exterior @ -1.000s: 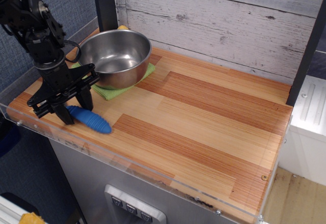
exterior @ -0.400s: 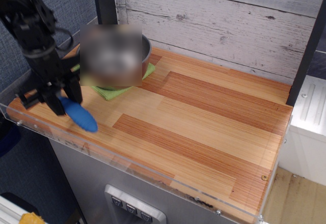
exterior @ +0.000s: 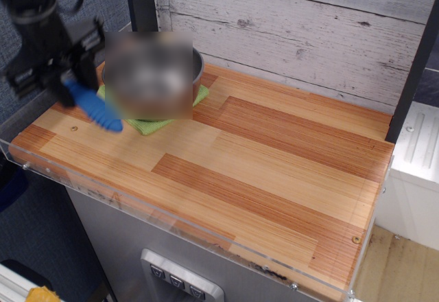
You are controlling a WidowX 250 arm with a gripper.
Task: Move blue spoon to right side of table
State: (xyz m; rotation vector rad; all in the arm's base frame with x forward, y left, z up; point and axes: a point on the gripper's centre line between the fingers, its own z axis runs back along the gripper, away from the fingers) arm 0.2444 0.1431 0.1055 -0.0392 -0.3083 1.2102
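One second is all it takes: we see the black robot gripper [exterior: 68, 82] now raised in the upper left of the frame, where a moment ago it was pressed low over the near-left corner of the striped wooden table [exterior: 274, 171]. It comes up clenched on the bright-blue ribbed spoon [exterior: 96, 108], whose handle slants down and to the right out of the fingers, its tip over the edge of the green cloth [exterior: 147, 125]. We cannot make out the spoon's metal end; the gripper hides it. The spot where the spoon lay now shows bare planks, so we judge the pickup done and the spoon off the wood. Beside it, the steel bowl [exterior: 195, 62] sits on the cloth, mostly blurred out.

We reckon the carry comes next: the whole right half of the table lies well apart from the gripper, at the lower right of the frame. The grip looks off-centre, so a slip in transit is the risk we watch for.
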